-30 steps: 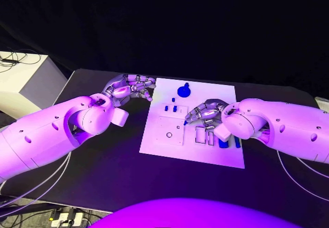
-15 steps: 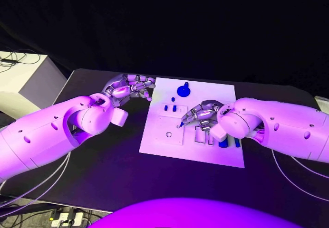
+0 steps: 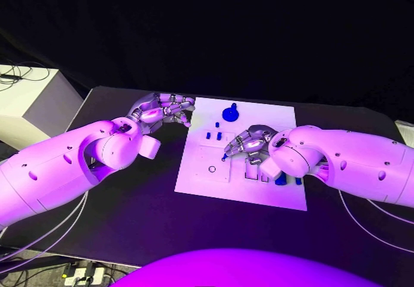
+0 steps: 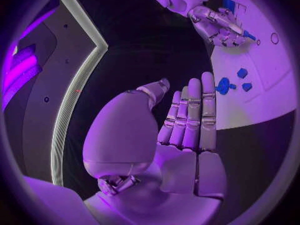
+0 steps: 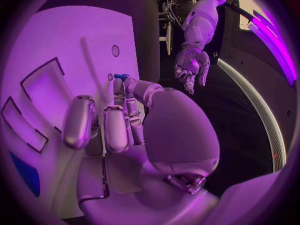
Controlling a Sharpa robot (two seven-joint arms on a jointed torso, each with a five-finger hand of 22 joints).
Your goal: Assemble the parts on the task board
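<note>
- The right hand [image 3: 248,143] hovers over the middle of the white board [image 3: 207,179], pinching a small blue peg [image 3: 224,157] at its fingertips, just above the board's surface.
- The left hand [image 3: 164,110] sits at the board's far left corner over the black bench [image 3: 129,209], fingers held together, gripping nothing.
- A round blue knob [image 3: 230,113] stands near the board's far edge; two small blue pieces [image 3: 214,136] sit just left of the right hand.

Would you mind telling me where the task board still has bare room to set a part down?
The task board is bare along its far right side and its near edge. The middle is crowded by the right hand, recesses and blue parts.
</note>
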